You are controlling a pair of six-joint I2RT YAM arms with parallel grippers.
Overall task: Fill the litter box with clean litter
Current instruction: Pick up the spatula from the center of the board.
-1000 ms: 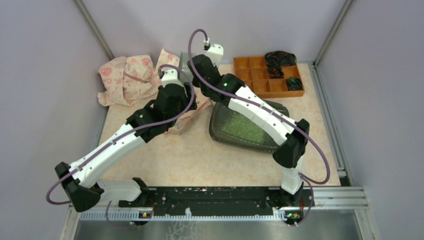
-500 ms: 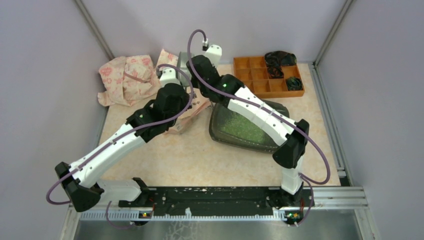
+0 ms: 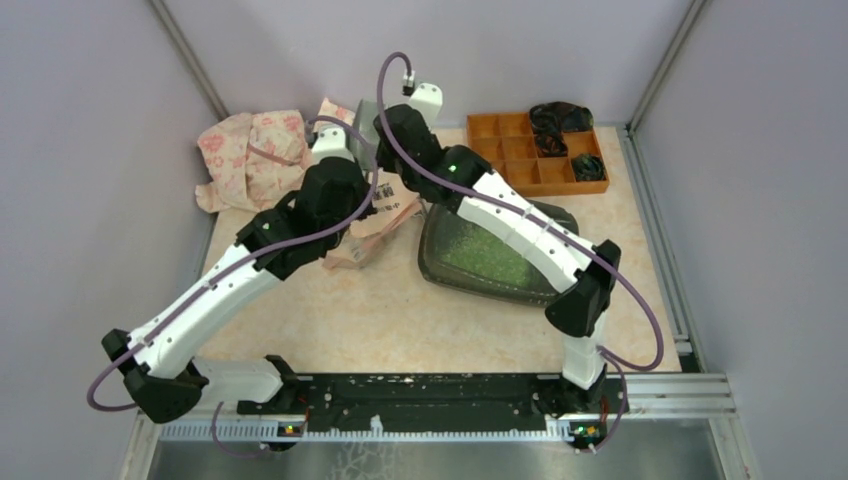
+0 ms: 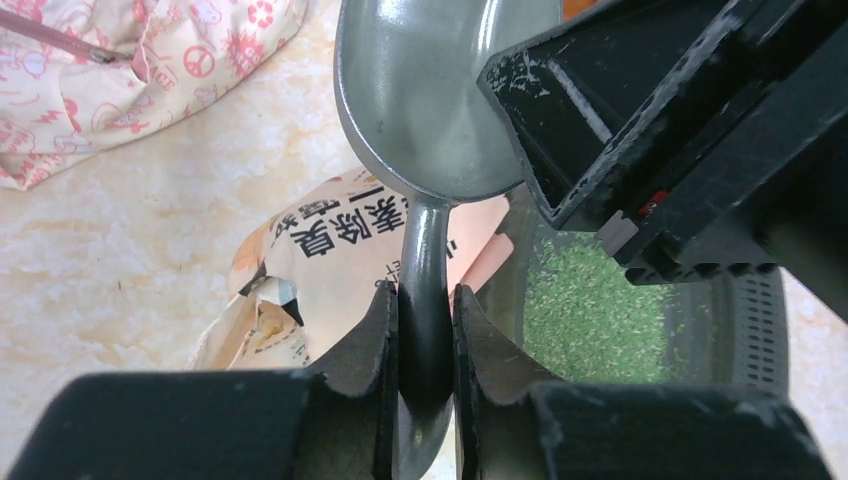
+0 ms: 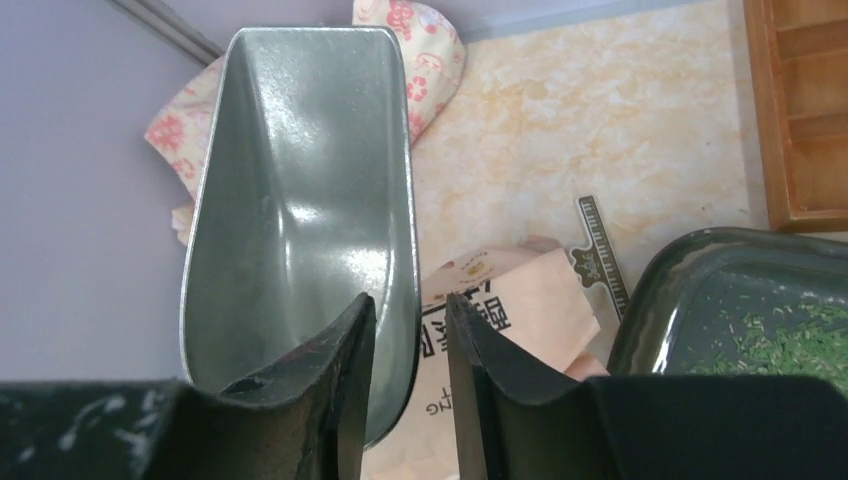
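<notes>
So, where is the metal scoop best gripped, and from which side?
Take the narrow handle of the metal scoop, coming from its tail end, away from the bowl. The handle is a slim strip that fits between a gripper's jaws; the bowl is wide and curved. The left gripper is shut on it there.

"What closes the space in?"

"Pale lilac walls (image 3: 80,150) on three sides, plain and matte. They meet at aluminium posts (image 3: 190,60) in the far corners."

"And the surface below?"

"A table top (image 3: 400,315) with a cream and peach marbled pattern. An aluminium rail (image 3: 669,290) runs down its right edge, a black strip (image 3: 430,392) crosses the near edge, and a brushed metal sheet (image 3: 450,458) lies in front of that."

"The light?"

"Soft and even, with faint shadows."
</notes>
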